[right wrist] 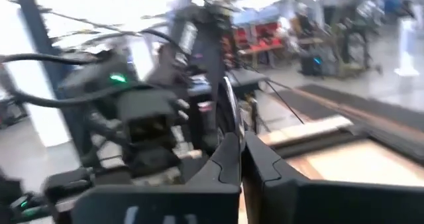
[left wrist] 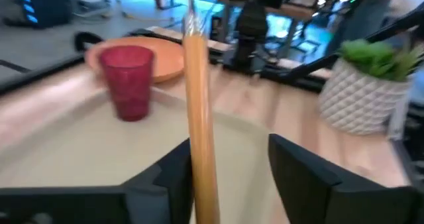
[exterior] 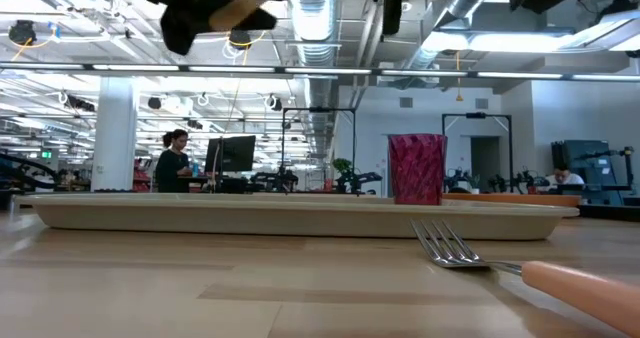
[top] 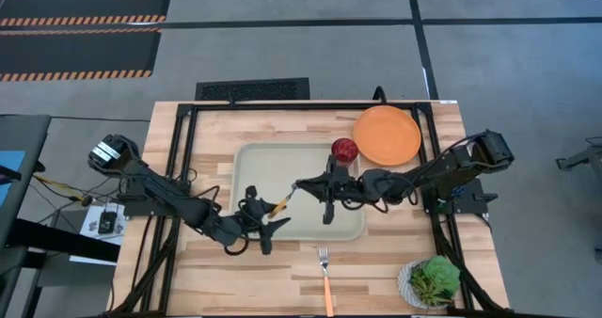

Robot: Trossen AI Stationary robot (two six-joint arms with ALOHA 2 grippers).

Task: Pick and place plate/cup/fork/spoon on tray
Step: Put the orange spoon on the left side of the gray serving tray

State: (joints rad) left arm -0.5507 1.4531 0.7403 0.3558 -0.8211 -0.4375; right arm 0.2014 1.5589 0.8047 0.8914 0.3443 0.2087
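Observation:
The spoon (top: 282, 201), silver at one end with an orange handle (left wrist: 201, 131), hangs over the grey-green tray (top: 254, 167) between my two grippers. My right gripper (right wrist: 240, 151) is shut on its metal end. My left gripper (left wrist: 228, 164) is open, its fingers on either side of the handle. The dark-red cup (top: 344, 150) stands upright at the tray's far right corner. The orange plate (top: 387, 135) lies flat on the table beyond that corner. The fork (top: 325, 273) lies on the table near the front edge, tines toward the tray. My right gripper pinches the spoon's thin metal part (right wrist: 227, 101) between its two fingers, coming roughly level from the table's right. The spoon is lifted clear of the tray, its handle slanting toward my left gripper. My left gripper has the handle close by one finger (left wrist: 173, 174); I cannot tell whether they touch.
A white pot with a green plant (top: 433, 280) stands at the table's near right corner. Black frame rails (top: 188, 149) run along the table's left, right and far sides. In the low view a person (exterior: 172, 158) sits far back in the room.

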